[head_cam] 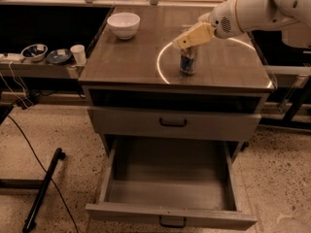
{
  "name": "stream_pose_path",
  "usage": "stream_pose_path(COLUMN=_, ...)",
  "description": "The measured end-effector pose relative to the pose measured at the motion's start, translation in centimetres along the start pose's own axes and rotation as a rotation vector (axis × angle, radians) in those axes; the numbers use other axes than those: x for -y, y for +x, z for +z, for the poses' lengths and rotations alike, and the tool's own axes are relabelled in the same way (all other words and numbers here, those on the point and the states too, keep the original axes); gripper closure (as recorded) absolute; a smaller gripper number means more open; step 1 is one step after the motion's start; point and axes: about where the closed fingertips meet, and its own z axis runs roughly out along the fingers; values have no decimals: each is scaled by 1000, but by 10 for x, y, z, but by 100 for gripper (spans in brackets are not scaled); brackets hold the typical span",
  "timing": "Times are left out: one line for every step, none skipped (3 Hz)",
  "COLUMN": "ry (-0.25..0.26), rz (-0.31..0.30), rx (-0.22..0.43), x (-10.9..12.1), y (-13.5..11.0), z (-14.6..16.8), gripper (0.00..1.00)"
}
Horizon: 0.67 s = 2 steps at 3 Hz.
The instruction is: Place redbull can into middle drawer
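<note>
Over the redbull can (188, 63) (upright): the hand (185, 41).

A white bowl (124, 24) stood on the far left part of the cabinet top (131, 57). A thin bright ring of light (162, 68) lay on the right half of this top. The gripper (193, 37) was over the ring's left side. Below the top, the upper drawer (126, 123) was closed, with a small dark handle (172, 123) in its middle. On a low shelf (29, 68) at the left stood two small dark bowls (34, 51) and, just beside them, a white cup (77, 54). On the speckled floor (68, 130) at the near left lay a black bar (43, 188) and a thin black cable (29, 144).
</note>
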Motion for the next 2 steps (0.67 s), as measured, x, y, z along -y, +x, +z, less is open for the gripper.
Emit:
stream_pose_path(ry=11, rz=101, rx=41, x=11, y=10, z=18, gripper=42)
stream_pose_path(ry=10, rz=146, rx=79, x=15, y=18, z=22, gripper=65)
